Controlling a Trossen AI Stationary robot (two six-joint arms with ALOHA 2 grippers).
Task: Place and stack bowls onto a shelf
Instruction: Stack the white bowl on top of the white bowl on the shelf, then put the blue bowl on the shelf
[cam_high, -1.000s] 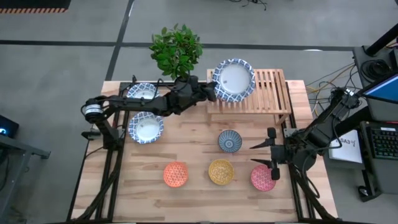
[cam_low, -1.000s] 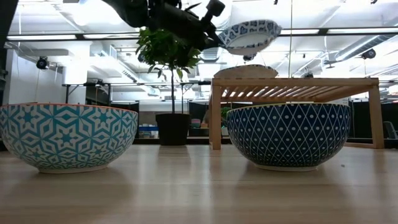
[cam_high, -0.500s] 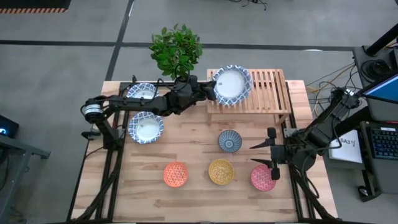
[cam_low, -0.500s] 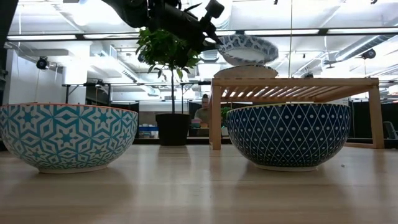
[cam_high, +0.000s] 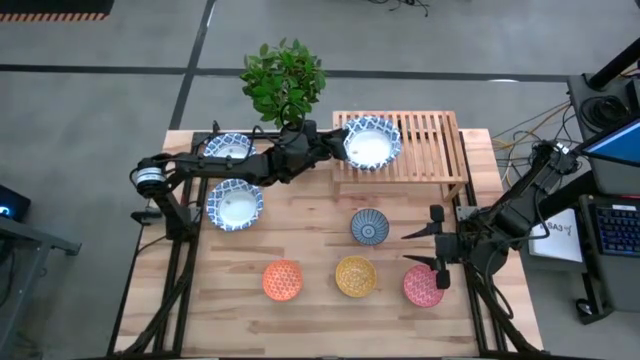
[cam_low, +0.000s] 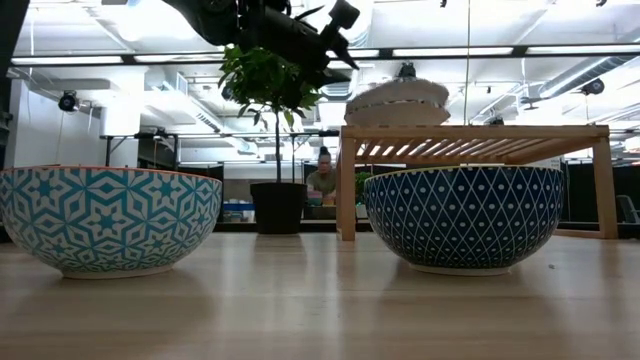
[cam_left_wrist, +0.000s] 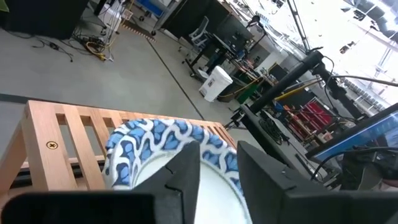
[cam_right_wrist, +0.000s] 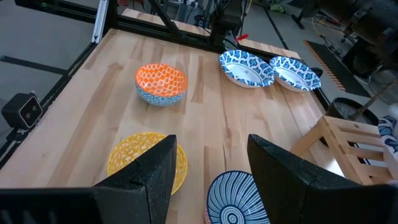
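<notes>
- On the shelf (cam_high: 430, 140), at its left end, the wide patterned bowl (cam_high: 371, 141) had come down over the last second: earlier it hung tilted above the slats, and now it sat level, nested on another bowl already there, as the low view showed two rims stacked (cam_low: 398, 103).
- The left gripper (cam_high: 335, 146) was starting to open at that bowl's near rim; in its wrist view my two dark fingers (cam_left_wrist: 186, 174) straddled the blue-and-white edge (cam_left_wrist: 155, 140).
- I judged the placement done except for letting go; release and retreat were what remained for this bowl.
- The right gripper (cam_high: 438, 243) waited with fingers spread, high over the table's right side, near the pink-red bowl (cam_high: 423, 285).
- Still on the table: two wide patterned bowls (cam_high: 236, 203) (cam_high: 229, 148) at left, the small dark blue bowl (cam_high: 370, 226) at centre, the orange (cam_high: 282, 279) and yellow (cam_high: 355, 275) ones along the near edge.
- Materials: bowls looked glazed ceramic, smooth white insides, printed outsides; rounded walls on a narrow foot, so they should nest but could slide.
- Shelf: light wooden slats with gaps, on square legs. Table (cam_high: 310, 235): pale planks, matte grain.
- A potted plant (cam_high: 284, 82) stood just behind the left arm.
</notes>
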